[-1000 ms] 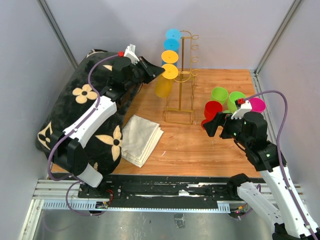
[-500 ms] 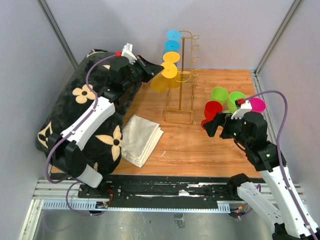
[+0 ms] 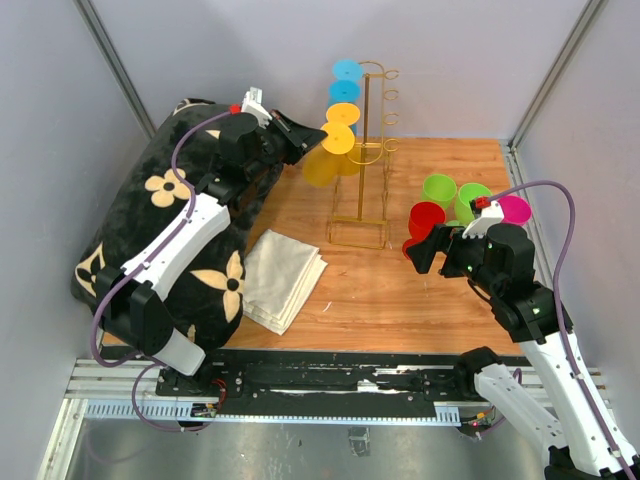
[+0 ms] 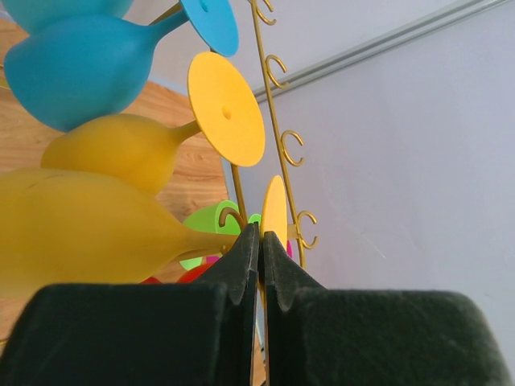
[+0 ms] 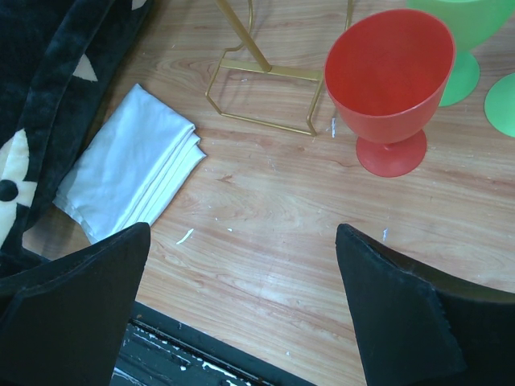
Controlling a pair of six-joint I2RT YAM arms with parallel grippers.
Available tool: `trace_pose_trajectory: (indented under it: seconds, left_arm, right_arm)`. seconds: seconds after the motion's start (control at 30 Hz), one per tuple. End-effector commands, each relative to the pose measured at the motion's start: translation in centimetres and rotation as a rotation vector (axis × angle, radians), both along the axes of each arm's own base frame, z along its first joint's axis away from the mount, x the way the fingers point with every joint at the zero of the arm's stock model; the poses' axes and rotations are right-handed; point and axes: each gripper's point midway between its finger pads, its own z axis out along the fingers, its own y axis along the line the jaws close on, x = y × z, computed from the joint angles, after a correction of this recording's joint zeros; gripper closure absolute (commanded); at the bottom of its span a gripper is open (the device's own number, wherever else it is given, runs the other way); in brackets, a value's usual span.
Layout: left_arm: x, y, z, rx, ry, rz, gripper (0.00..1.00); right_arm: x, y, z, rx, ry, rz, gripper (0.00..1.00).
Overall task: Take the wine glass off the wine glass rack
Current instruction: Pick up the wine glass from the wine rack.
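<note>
Black flowered bag [image 3: 150, 215] fills the left of the wooden table [image 3: 400, 290]. The gold wine glass rack [image 3: 363, 170] stands mid-table at the back, with a folded white cloth [image 3: 285, 278] in front of it to the left. The lowest yellow wine glass [image 4: 88, 233] tilts beside the rack's left loops, its foot close to the pole. The left gripper [image 4: 259, 235] is clamped on the edge of its foot. The right gripper [image 5: 241, 232] hovers spread wide, holding nothing, near a red glass [image 5: 390, 76].
</note>
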Motion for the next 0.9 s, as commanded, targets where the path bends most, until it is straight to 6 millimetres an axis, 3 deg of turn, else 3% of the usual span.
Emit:
trace_pose_trajectory:
  seconds: [0.0,0.87]
  left_arm:
    - [-0.29,0.82,3.09,-0.034,-0.072,0.021,1.0]
    - [-0.64,1.78,3.91,-0.032,-0.068,0.053,1.0]
  right_arm:
    - [0.03,-0.61,-0.4,-0.015,0.009,-0.026,0.01]
    - [-0.36,-1.5,-0.41,-0.057,0.006,-0.046,0.01]
